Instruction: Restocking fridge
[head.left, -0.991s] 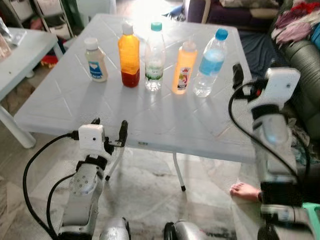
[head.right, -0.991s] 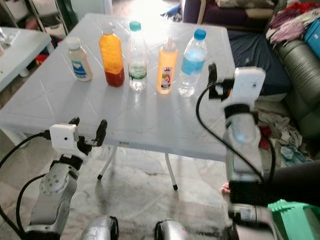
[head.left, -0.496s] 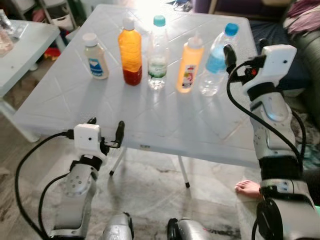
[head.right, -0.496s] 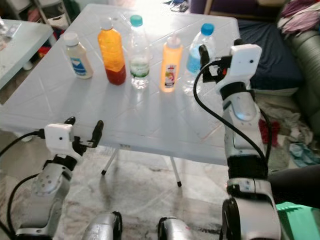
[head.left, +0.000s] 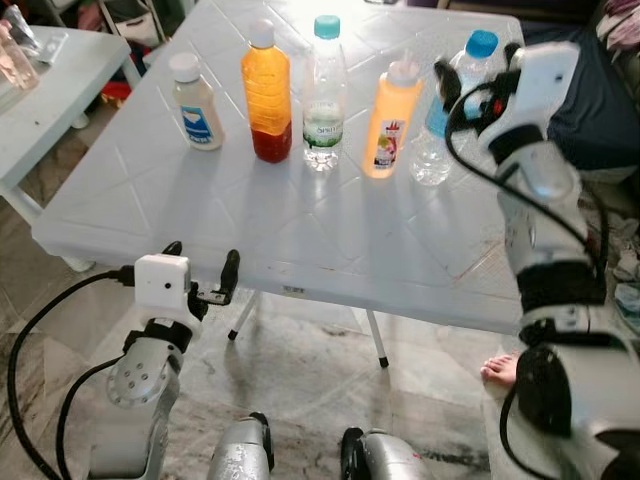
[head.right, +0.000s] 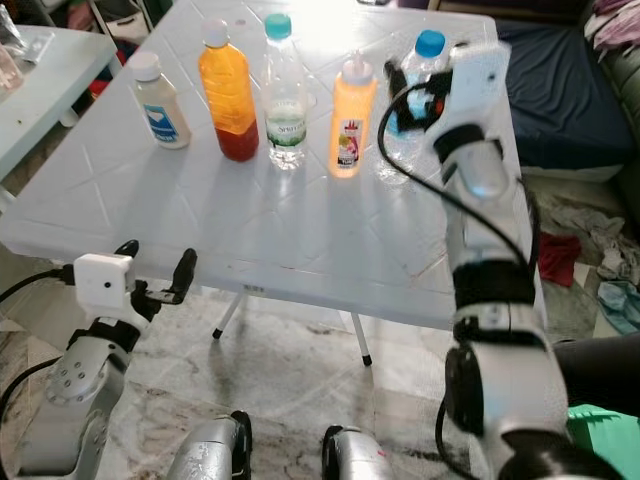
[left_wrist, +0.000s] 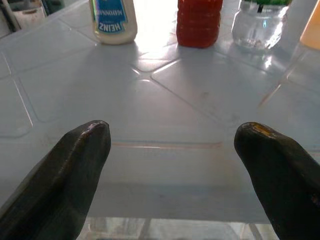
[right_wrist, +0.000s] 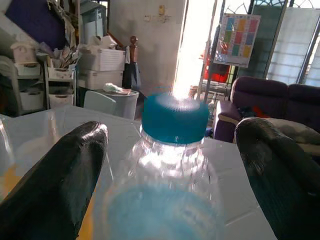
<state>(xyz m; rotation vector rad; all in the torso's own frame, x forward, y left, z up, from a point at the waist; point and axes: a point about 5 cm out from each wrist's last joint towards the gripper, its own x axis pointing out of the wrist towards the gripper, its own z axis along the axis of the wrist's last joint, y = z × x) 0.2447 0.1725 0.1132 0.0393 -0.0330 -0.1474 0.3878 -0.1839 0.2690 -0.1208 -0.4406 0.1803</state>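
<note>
Surface: White plastic folding table (head.left: 330, 240) with a diamond-ribbed top stands before us on a mottled grey floor (head.left: 300, 370); five bottles line its far part in a row.
Blue-capped water bottle: We see this clear bottle (head.left: 447, 110) with a blue label at the right end of the row, upright, its blue cap (right_wrist: 175, 117) between our right fingers in the right wrist view.
Right gripper: Our right gripper (right_wrist: 170, 165) is raised at the bottle's shoulder, its two black fingers (right_wrist: 55, 175) spread wide on either side of the neck and cap; whether they touch the plastic we cannot tell.
Orange squeeze bottle: It (head.left: 393, 118) stands just beside the water bottle, toward our left, with a pale nozzle top.
Green-capped water bottle: Next in the row we find a clear bottle (head.left: 324, 95) with a teal cap and a green-and-white label.
Juice bottle: We see a tall bottle (head.left: 267, 92), orange above and red at the base, with a white cap.
Mayonnaise bottle: A short cream bottle (head.left: 196, 102) with a blue label stands at the left end, a little apart from the juice.
Left gripper: Our left gripper (head.left: 200, 280) hangs at the table's near edge, level with the tabletop, fingers (left_wrist: 65, 175) apart and holding nothing.
Surroundings: A second white table (head.left: 50, 80) stands to our left, a dark blue sofa (head.right: 560, 80) to our right, and a person's bare foot (head.left: 500, 372) rests on the floor by our right leg.
</note>
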